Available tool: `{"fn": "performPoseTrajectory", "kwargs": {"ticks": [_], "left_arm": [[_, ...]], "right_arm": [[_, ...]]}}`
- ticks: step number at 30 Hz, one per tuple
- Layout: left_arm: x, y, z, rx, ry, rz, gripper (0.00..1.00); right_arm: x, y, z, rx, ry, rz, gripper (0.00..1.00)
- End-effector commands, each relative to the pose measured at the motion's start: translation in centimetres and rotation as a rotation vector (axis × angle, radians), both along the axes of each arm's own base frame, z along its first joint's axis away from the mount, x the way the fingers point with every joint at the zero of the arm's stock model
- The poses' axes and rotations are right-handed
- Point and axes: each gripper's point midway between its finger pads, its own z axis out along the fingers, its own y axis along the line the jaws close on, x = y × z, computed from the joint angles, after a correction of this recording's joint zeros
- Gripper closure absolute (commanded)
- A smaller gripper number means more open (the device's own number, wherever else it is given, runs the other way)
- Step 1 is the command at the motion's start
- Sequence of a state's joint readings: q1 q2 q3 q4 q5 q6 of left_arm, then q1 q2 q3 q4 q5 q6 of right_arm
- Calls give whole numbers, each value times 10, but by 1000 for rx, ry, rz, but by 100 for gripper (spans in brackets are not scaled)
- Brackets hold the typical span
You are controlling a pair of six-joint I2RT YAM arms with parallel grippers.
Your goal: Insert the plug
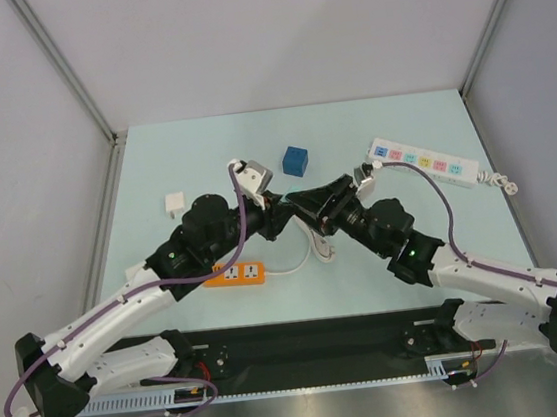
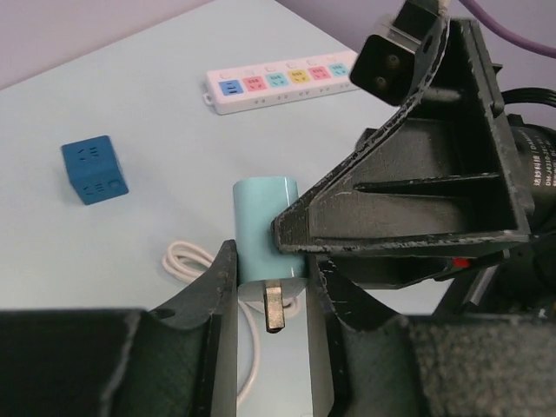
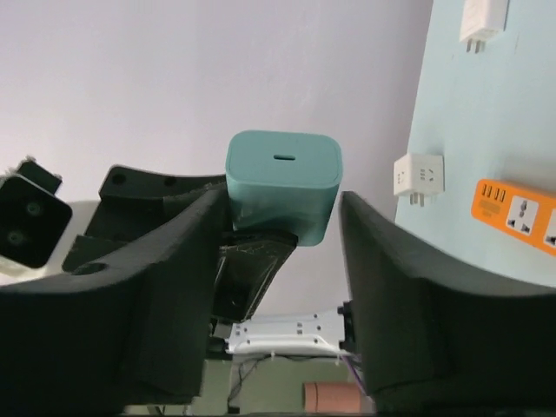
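Observation:
A small blue cube socket stands alone on the table behind both grippers; it also shows in the left wrist view [image 2: 94, 168]. The white power strip [image 1: 424, 162] lies at the back right, and the left wrist view shows it too [image 2: 278, 80]. My left gripper [image 1: 277, 212] is shut on a teal charger block [image 2: 265, 234] at its pronged end, held above the table [image 2: 274, 256]. My right gripper [image 1: 300, 204] meets it from the right. Its jaws straddle the block's other end [image 3: 282, 187] with a thin gap [image 3: 281, 195].
An orange power strip [image 1: 234, 273] lies under the left arm, with a coiled white cable [image 1: 318, 244] beside it. A small white square block [image 1: 174, 202] sits at the left. The strip's white end plug [image 1: 498, 181] lies at the far right.

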State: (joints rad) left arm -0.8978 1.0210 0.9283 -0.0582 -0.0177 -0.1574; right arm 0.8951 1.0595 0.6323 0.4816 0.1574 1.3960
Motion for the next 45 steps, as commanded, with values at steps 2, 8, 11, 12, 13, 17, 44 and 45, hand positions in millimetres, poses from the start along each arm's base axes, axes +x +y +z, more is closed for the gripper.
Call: {"fn": "performPoseTrajectory", "kwargs": {"ticks": [2, 8, 11, 12, 13, 17, 44, 45], "left_arm": [[-18, -12, 31, -89, -70, -130, 100], [-47, -17, 48, -138, -108, -280, 100], [-62, -21, 54, -156, -118, -366, 100], [-67, -23, 55, -160, -118, -397, 100], [-72, -24, 56, -164, -119, -424, 100], [-91, -31, 59, -186, -112, -548, 100], [-137, -38, 62, -237, -67, -829, 100], [-136, -38, 61, -235, -64, -830, 100]], "right_arm": [[-15, -9, 34, -44, -168, 48, 21], [-24, -59, 28, -304, -349, 35, 9], [-33, -80, 23, -462, -456, 55, 13], [-35, -93, 34, -480, -512, 25, 15], [-42, -96, 39, -508, -581, 43, 17], [-70, -100, 59, -496, -841, 71, 21], [-119, -63, 50, -554, -1071, 470, 28], [-120, -63, 49, -553, -1068, 473, 29]]}}
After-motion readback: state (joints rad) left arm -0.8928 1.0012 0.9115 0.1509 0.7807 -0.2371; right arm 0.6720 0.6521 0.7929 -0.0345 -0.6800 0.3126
